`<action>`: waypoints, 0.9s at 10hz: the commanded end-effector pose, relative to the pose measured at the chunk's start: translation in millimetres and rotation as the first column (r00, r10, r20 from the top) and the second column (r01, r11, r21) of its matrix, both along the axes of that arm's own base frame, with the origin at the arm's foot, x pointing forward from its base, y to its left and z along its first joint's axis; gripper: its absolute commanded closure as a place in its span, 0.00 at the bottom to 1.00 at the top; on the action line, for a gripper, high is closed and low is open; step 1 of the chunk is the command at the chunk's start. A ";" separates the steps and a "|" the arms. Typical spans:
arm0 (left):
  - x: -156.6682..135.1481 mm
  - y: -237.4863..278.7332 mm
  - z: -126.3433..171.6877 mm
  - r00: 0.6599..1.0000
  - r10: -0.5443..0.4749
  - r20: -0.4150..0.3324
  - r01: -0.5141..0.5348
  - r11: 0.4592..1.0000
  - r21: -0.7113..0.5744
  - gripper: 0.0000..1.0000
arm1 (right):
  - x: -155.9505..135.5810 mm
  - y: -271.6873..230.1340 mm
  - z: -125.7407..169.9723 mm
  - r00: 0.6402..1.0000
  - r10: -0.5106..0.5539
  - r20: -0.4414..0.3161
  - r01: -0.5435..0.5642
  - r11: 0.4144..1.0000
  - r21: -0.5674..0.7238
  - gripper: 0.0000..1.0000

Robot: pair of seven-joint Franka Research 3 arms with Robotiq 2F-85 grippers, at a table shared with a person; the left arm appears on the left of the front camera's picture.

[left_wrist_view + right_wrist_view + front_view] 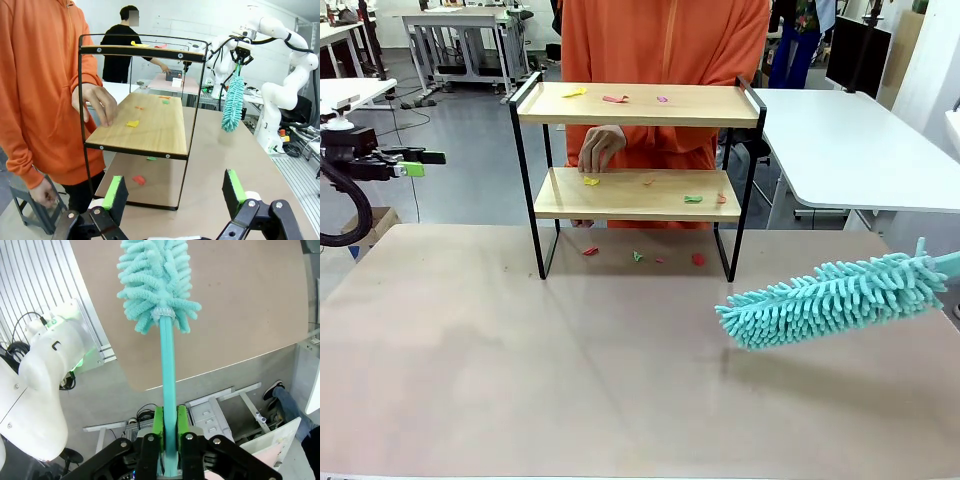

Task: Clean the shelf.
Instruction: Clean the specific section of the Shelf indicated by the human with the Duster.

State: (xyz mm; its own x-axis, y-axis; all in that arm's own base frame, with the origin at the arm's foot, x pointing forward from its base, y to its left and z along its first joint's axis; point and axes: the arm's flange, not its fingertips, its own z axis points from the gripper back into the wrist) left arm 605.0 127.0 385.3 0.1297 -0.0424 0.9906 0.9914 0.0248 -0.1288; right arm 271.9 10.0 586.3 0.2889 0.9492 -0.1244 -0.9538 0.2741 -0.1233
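The shelf stands at the far middle of the brown table, directly in front of the person and well apart from both arms. Small coloured paper scraps are scattered on its top board. More are spread on the lower board, and a few lie on the table beneath the frame. The person's hand is held at the rear of the lower board, near a yellow scrap.

The teal microfibre duster is carried above the table's right side, its head tilted down toward the middle. Its handle is clamped between the green pads of the right gripper. The left gripper is spread wide and empty, off to the left.

The top board should be swept first, toward its open front edge, because the raised end rails block sideways strokes. Light pressure is advised, and the person's hand must be avoided.
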 end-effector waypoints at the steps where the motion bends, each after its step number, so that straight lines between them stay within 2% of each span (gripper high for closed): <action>1: -1.4 0.9 0.0 1.000 -0.006 0.016 0.006 1.000 0.007 0.00 | -0.1 -2.7 3.5 1.000 0.015 -0.004 -0.015 1.000 -0.002 0.87; 6: -1.4 0.9 0.0 1.000 -0.006 0.016 0.006 1.000 0.007 0.00 | 0.0 0.0 0.0 1.000 0.000 0.000 0.000 1.000 0.000 0.87; 7: -1.4 0.9 0.0 1.000 -0.006 0.016 0.006 1.000 0.007 0.00 | -9.7 27.2 19.2 0.988 -0.147 -0.035 0.148 0.989 0.004 0.87; 9: -1.4 0.9 0.0 1.000 -0.006 0.016 0.006 1.000 0.007 0.00 | -25.5 74.9 40.4 0.954 -0.293 -0.062 0.298 0.948 0.114 0.87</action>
State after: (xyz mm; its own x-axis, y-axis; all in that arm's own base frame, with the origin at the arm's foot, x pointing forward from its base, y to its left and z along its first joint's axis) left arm 605.0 127.0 385.3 0.1297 -0.0425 0.9906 0.9914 0.0247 -0.1287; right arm 249.7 58.4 607.6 0.4586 0.8835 -0.0955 -0.8886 0.4547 -0.0600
